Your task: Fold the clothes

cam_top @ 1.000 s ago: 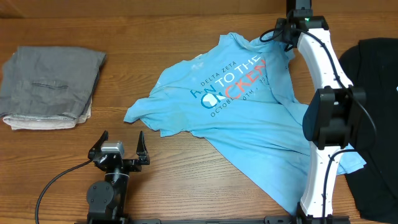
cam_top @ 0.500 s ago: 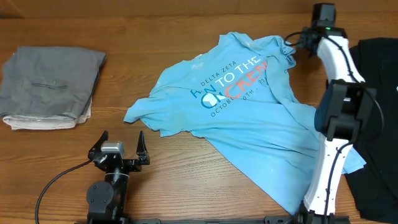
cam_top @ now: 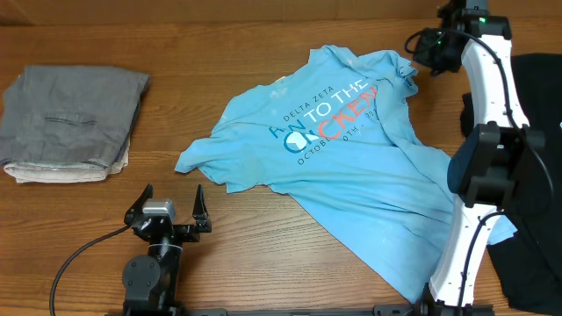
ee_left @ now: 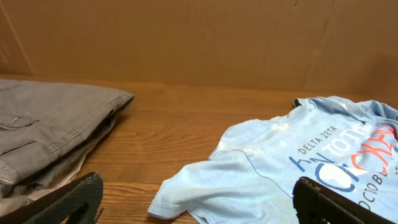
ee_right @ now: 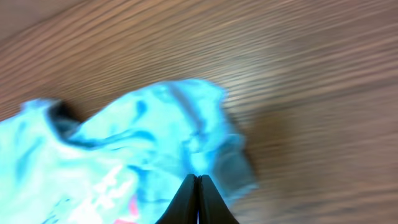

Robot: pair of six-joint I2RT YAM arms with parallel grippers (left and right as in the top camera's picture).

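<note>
From the left, your brown wooden table holds one folded grey garment, lying flat near the left edge with a paler layer showing under its near side. Next is your left gripper, low at the near edge. Its jaws are spread wide and grip nothing, and it points across the table between the grey stack and the shirt. From centre to right lies one light blue short-sleeved T-shirt printed with dark blue, white and orange-red lettering. It is face up and rumpled, with one sleeve reaching left and the hem running toward the right arm's base. At the shirt's far right corner is your right gripper, fingers pressed together over the bunched blue edge; whether they touch it cannot be told. At the right edge is one black garment, partly out of view.
</note>
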